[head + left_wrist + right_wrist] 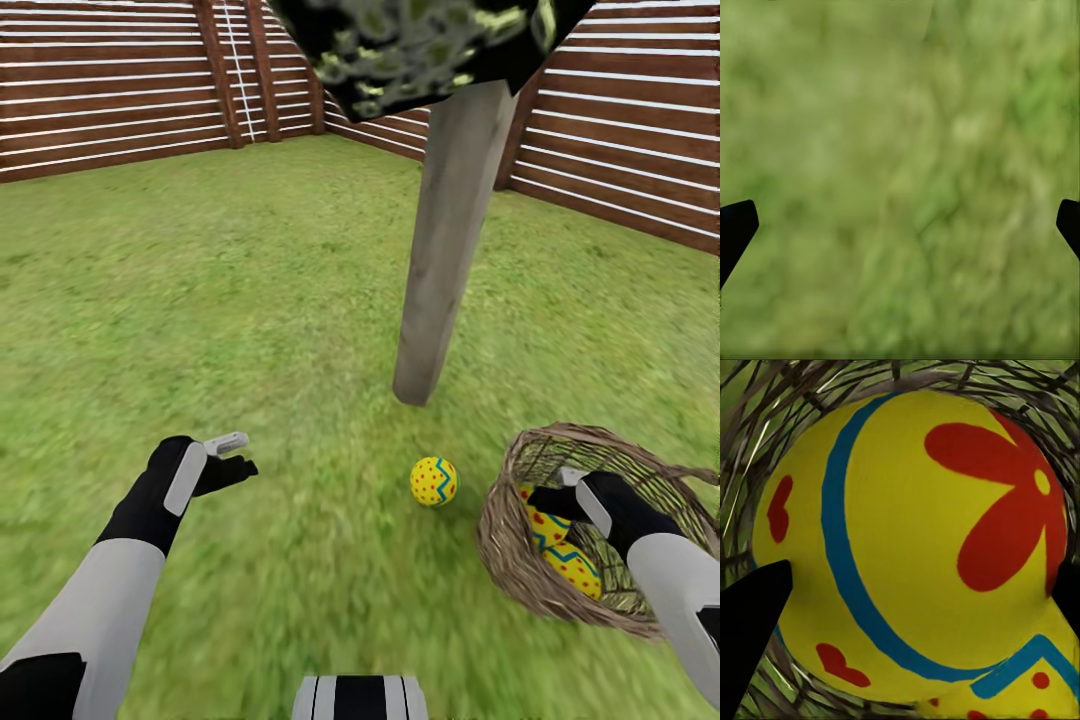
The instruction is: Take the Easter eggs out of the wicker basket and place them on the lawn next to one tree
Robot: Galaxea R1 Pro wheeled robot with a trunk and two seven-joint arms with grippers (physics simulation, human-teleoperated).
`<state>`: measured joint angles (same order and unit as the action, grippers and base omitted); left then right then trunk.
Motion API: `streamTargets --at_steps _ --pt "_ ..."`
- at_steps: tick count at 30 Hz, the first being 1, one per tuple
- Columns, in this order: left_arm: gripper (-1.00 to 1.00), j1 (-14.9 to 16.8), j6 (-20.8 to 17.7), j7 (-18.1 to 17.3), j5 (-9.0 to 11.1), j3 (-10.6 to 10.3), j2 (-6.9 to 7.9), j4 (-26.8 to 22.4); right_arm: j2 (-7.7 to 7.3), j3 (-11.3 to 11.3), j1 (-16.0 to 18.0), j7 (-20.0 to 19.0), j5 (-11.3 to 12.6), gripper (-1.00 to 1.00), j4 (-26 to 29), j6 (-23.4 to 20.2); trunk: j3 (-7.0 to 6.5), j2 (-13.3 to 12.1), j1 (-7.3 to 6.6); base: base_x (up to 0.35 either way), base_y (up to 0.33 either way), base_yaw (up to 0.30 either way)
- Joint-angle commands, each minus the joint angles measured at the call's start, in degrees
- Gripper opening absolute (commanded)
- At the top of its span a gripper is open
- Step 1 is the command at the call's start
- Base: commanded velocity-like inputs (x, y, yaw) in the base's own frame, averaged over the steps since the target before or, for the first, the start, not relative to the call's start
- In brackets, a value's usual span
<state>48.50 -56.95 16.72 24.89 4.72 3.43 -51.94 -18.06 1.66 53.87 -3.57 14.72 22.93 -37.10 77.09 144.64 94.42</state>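
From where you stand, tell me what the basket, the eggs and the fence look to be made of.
Basket: woven wicker, light brown and matte, with an open weave that grass shows through. Egg on the lawn and egg at the right claw: smooth, hard-looking painted shell, yellow with blue bands and red marks; the exact material is open. Fence: brown horizontal wooden slats, seemingly stained.

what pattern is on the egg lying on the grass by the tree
Yellow egg with red dots and a blue zigzag; head view.

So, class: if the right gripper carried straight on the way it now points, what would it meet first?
Most likely the upper Easter egg in the wicker basket: the right wrist view shows it dead ahead between the right gripper's fingertips, seemingly very close.
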Motion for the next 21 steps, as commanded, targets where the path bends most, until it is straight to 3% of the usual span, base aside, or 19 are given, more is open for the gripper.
streamTargets --at_steps 1,6,13,21 --pt "1.00 0.0 -0.2 0.5 0.6 0.0 0.00 0.1 -0.04 0.2 0.0 -0.1 0.1 -1.00 0.1 -0.3 -0.19 0.0 -0.04 -0.056 0.000 0.000" --pt "1.00 0.0 1.4 0.5 0.6 0.0 0.00 1.6 -0.04 0.2 0.0 0.1 0.1 -1.00 1.6 -0.5 -1.29 -0.1 -0.17 -0.062 0.000 0.000" --pt "1.00 0.0 2.2 0.4 0.7 0.0 0.02 2.0 -0.13 0.2 0.0 0.2 -1.0 -1.00 5.0 -1.0 -2.84 -0.2 -0.35 -0.311 -0.056 0.000" --pt "1.00 0.0 2.1 0.4 1.0 0.0 0.00 2.0 -0.31 0.1 0.0 0.2 -1.1 -1.00 10.6 -7.0 -4.62 -0.3 -0.56 -0.330 -0.080 0.000"
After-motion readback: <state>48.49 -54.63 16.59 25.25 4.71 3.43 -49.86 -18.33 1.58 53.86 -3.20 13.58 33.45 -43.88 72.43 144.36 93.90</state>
